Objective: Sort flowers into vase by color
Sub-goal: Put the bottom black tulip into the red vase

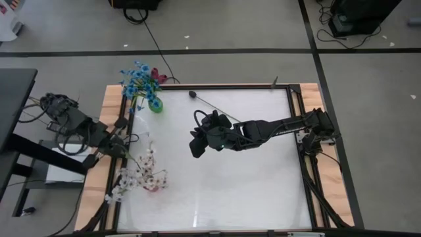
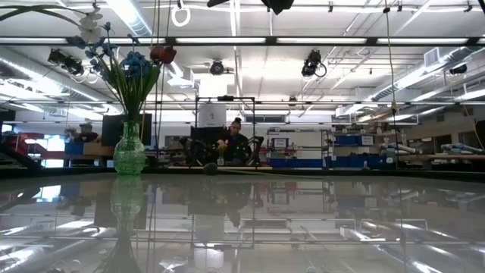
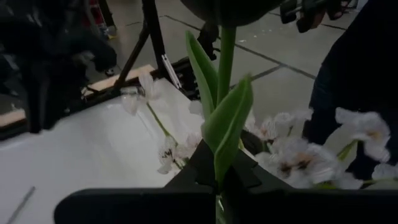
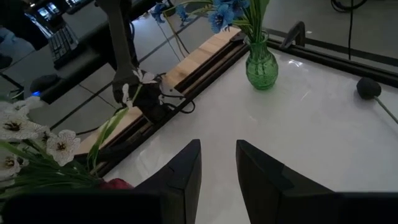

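My left gripper (image 3: 219, 177) is clamped tight on a green leafy stem (image 3: 225, 93), whose dark flower head (image 3: 233, 9) stands straight up above the fingers, at the table's left edge beside the white flowers (image 1: 139, 172). That arm reaches in from the left over the wooden border (image 1: 112, 99), bent at the elbow.

My right gripper (image 1: 198, 146) hangs over the middle of the white table (image 1: 263, 191) with its two fingers (image 4: 180, 174) parted by a narrow gap, holding nothing and touching nothing. The right arm stretches in from the right edge, nearly level, pointing toward the left side.

Blue flowers (image 1: 137, 80) stand upright in a green glass vase (image 1: 155, 104) at the far left corner. The white flowers sit in a red vase (image 1: 151, 187) nearer the front left. A small dark flower (image 1: 192, 94) lies near the far edge.
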`<state>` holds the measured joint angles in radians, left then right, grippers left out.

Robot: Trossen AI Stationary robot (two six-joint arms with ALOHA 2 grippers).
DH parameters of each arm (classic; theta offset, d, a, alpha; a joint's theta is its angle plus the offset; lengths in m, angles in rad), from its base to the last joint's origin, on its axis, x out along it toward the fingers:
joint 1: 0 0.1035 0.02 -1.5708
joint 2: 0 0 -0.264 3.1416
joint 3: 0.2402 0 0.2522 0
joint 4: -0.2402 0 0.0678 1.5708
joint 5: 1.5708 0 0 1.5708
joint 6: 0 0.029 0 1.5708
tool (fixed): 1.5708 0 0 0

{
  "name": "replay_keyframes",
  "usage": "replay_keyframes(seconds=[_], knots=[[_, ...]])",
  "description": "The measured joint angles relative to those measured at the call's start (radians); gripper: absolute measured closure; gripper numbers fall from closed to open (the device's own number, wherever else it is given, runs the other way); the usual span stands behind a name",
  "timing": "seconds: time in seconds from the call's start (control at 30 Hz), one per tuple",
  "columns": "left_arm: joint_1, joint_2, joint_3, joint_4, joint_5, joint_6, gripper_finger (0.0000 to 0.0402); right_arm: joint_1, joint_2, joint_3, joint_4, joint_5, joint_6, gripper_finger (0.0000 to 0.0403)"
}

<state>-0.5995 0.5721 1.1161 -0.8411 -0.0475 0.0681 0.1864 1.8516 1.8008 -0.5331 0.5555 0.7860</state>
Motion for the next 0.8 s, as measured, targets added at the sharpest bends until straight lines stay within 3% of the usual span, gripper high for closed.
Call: replay_keyframes(seconds=[0.3, 0.8], knots=[[0.0, 0.055, 0.049, -0.075, 0.017, 0.006, 0.0397, -0.004, 0.0, 0.0, 0.0, -0.001, 0.0, 0.0293], [0.0, 0.089, 0.048, -0.011, 0.061, -0.001, 0.0397, -0.006, 0.0, 0.0, 0.0, -0.003, 0.0, 0.0293]])
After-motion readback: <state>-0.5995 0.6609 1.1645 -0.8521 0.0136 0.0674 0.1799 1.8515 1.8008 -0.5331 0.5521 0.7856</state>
